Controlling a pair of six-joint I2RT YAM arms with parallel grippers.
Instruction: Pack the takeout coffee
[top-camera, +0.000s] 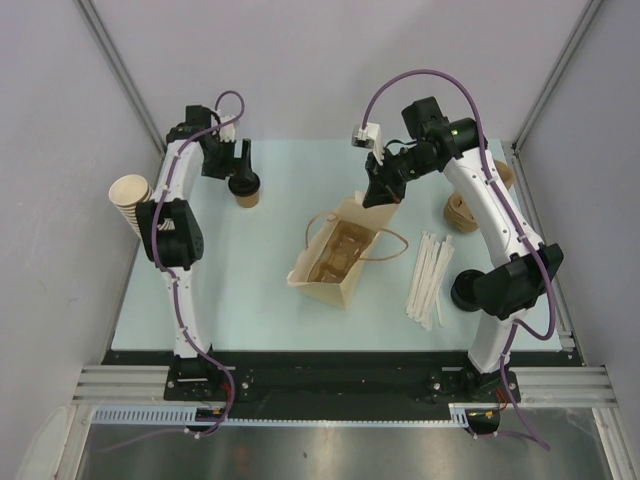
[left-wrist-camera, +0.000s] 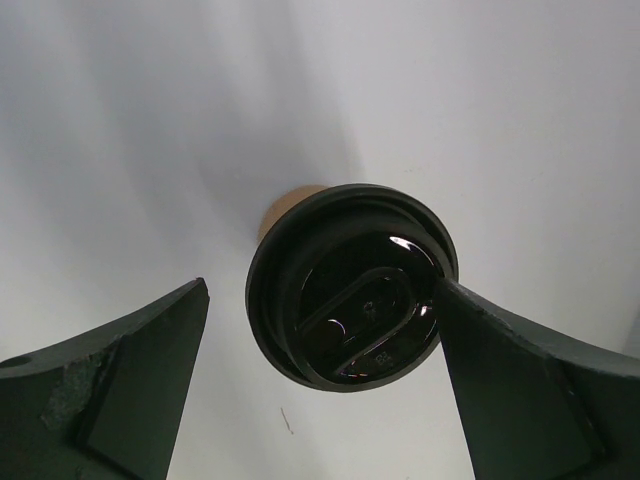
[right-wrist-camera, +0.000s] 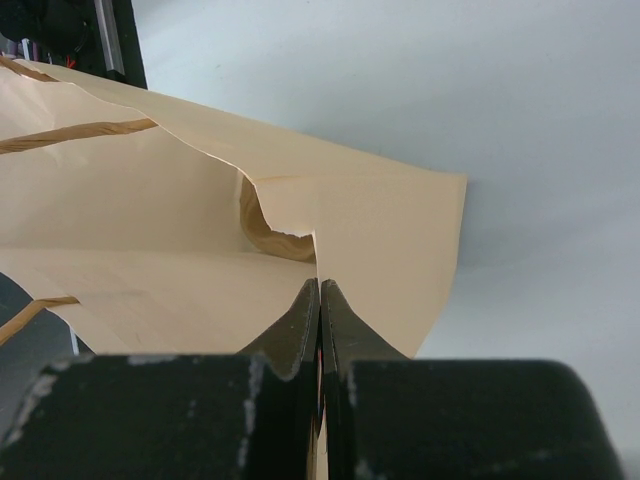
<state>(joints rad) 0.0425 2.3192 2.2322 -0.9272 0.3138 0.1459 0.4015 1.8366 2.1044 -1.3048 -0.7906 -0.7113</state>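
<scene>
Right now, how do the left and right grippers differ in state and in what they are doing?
The left gripper is open; the right gripper is shut. The left gripper stands over the lidded cup with a finger on each side, not closed on it; the right gripper pinches an edge of the paper bag. The left gripper points straight down; the right gripper comes in at a tilt. Both are black and two-fingered.

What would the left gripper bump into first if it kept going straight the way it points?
Most likely the black lid on the small brown cup, right between the open fingers of the left gripper. One finger looks close to its rim, though depth is hard to judge.
</scene>
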